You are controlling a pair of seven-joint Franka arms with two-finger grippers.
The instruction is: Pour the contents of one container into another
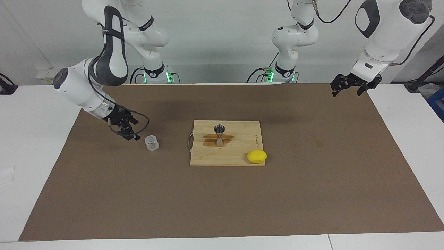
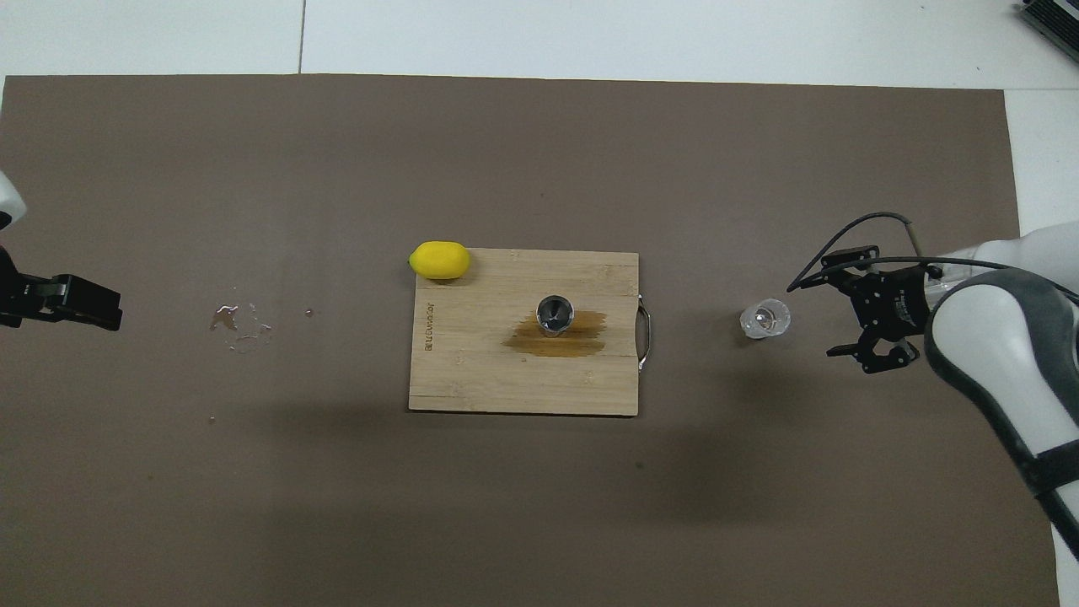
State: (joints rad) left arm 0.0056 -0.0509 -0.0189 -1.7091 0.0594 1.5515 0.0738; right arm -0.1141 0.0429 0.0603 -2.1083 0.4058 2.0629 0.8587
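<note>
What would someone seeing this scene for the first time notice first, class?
The metal jigger stands upright on a brown wet stain in the middle of the wooden cutting board, with a yellow lemon at the board's corner. The clear cup stands alone on the brown mat toward the right arm's end, the open right gripper raised beside it.
</note>
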